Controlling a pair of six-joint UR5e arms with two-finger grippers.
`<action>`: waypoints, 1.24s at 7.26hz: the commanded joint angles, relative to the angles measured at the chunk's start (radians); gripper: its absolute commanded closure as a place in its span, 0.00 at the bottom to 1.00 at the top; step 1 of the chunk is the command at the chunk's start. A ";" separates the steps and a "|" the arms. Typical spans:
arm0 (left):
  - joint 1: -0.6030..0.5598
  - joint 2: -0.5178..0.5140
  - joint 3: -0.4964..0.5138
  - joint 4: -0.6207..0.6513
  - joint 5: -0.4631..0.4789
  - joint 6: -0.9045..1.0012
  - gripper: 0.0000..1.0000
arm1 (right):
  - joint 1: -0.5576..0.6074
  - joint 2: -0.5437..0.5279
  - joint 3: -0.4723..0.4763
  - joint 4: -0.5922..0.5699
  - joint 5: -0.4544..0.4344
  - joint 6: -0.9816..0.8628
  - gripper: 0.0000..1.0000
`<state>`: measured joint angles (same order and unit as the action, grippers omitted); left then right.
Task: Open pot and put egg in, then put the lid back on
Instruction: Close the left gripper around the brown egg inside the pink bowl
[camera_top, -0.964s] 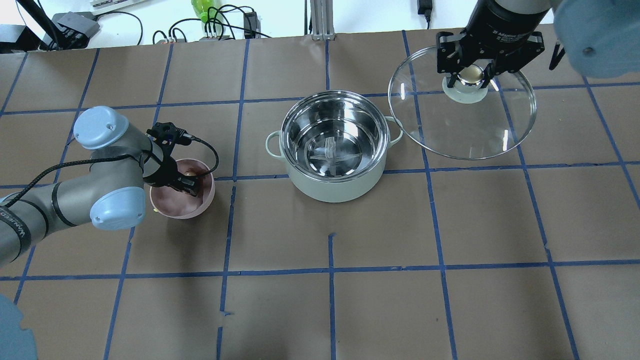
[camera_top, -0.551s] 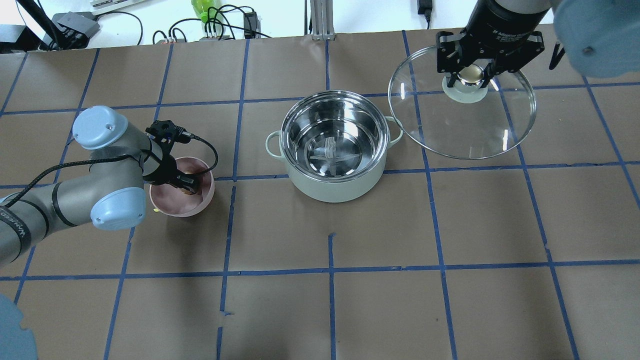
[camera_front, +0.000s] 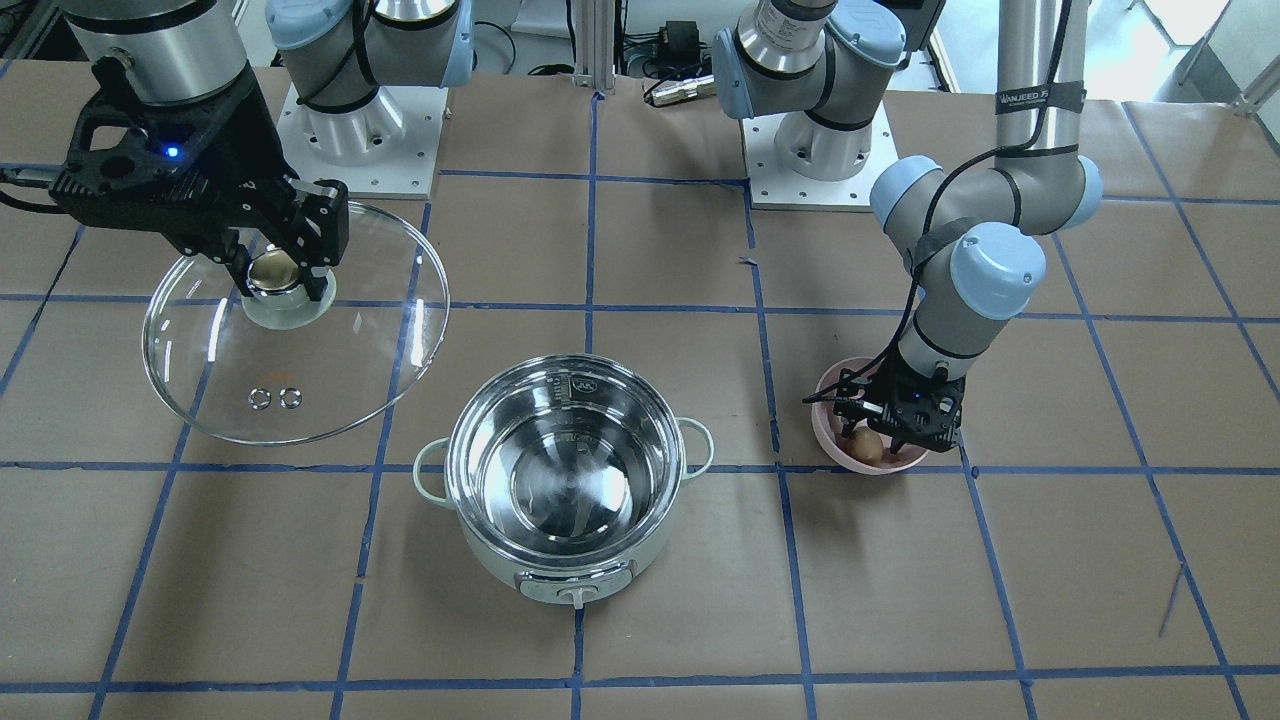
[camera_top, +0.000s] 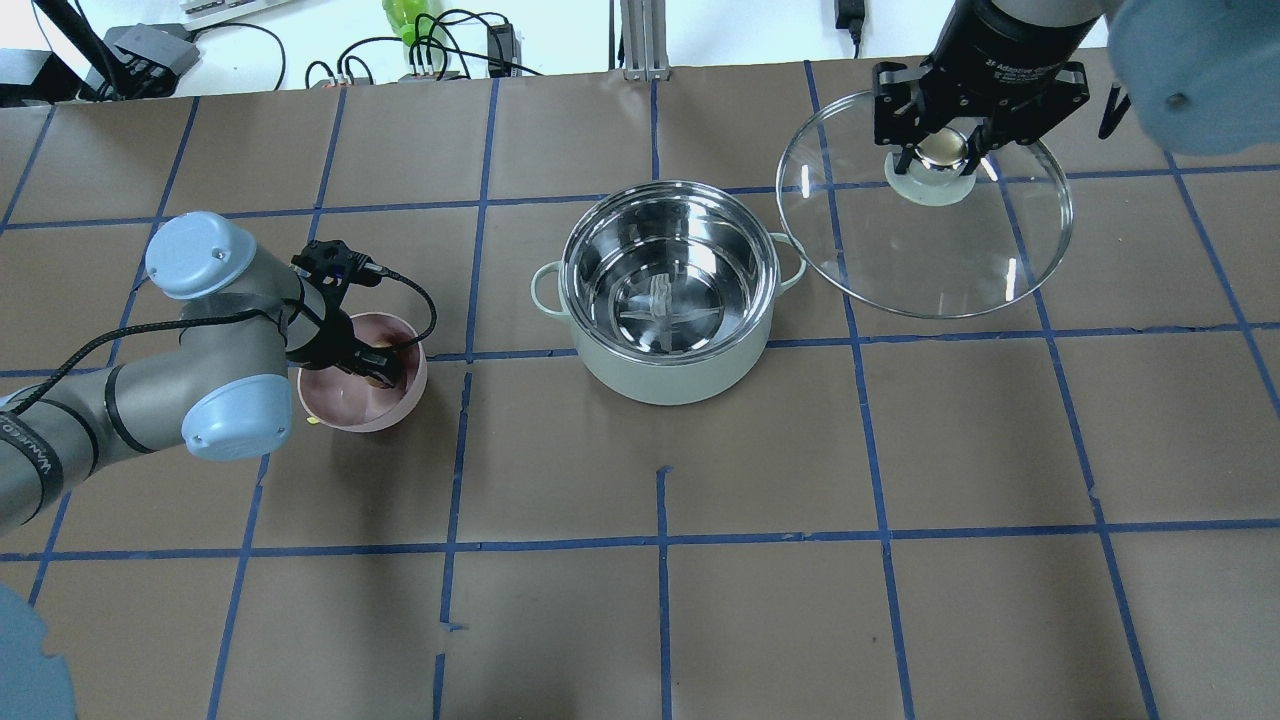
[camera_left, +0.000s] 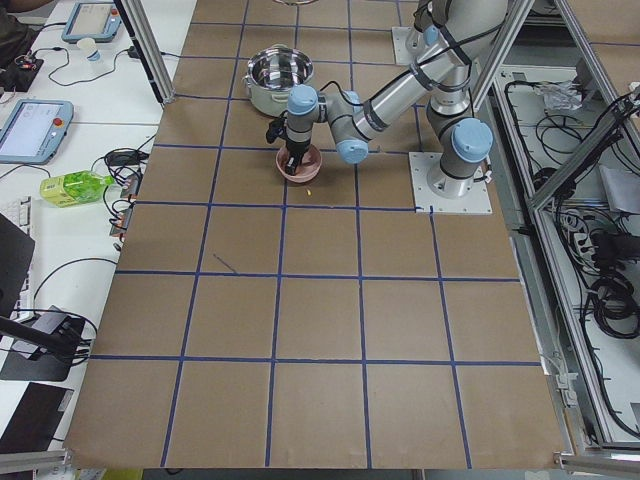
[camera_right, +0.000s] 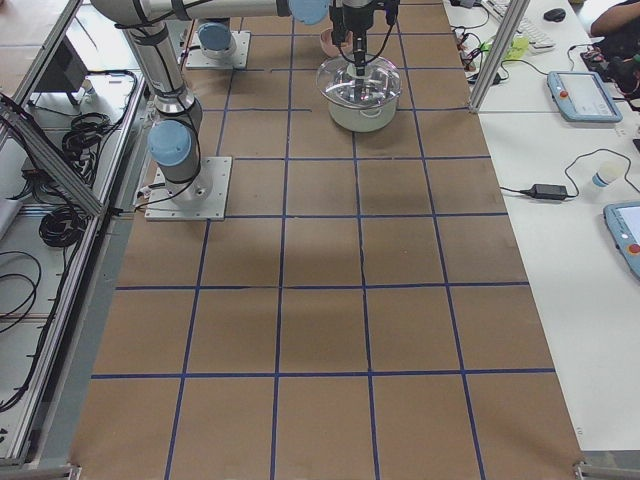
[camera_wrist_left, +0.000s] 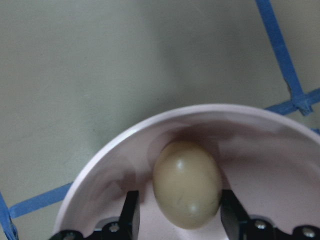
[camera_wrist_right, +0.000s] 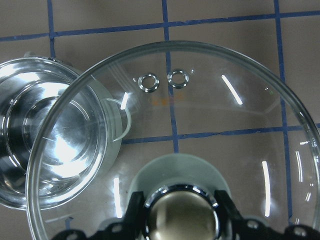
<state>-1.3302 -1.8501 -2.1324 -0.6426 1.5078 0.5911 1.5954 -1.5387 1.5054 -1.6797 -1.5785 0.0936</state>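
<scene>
Right, nearest my side of the surface (camera_top: 900, 450), on the left, sits the pink bowl (camera_wrist_left: 270, 150) with the egg (camera_wrist_left: 187, 184) lying inside it against the wall. The left claw (camera_top: 375, 372) reaches down into that bowl. Through the left wrist camera I see its fingers (camera_wrist_left: 132, 215) apart, one on each side of the egg. The right-hand one looks to be touching the shell, and the other shows a sliver of pink between it and the egg. So the claw straddles the egg, and the egg rests on the bowl.

A little farther out, around the middle of the surface, stands the pot (camera_top: 668, 375). It is uncovered, with its shiny steel inside bare and nothing in it. Its two small handles point left and right, and its control knob (camera_front: 577, 597) faces the far side, away from the robot.

Farther again, to the right of the pot, is the lid (camera_top: 930, 260). The right claw (camera_top: 940, 150) comes down on it from above and is clamped on its cream knob (camera_wrist_right: 181, 217), a finger pressed to each side. From overhead, the near-left part of the glass rim overlaps the pot's right handle, and through the right wrist camera I see part of the pot through the glass. In the view from across the surface the rim and the pot stand apart. The two small vent rings (camera_wrist_right: 148, 83) sit side by side on the far half of the glass.
</scene>
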 joint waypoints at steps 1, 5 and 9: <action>-0.001 -0.003 -0.003 0.001 -0.024 -0.004 0.34 | 0.000 0.000 -0.001 0.000 0.000 0.000 0.99; 0.000 -0.001 0.000 0.003 -0.023 -0.004 0.35 | -0.002 0.000 -0.001 -0.001 0.003 0.000 0.99; 0.000 -0.003 -0.003 0.023 -0.026 -0.004 0.35 | -0.002 0.000 -0.001 -0.002 0.003 0.001 0.98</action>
<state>-1.3300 -1.8528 -2.1336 -0.6236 1.4824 0.5875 1.5938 -1.5386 1.5048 -1.6812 -1.5754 0.0940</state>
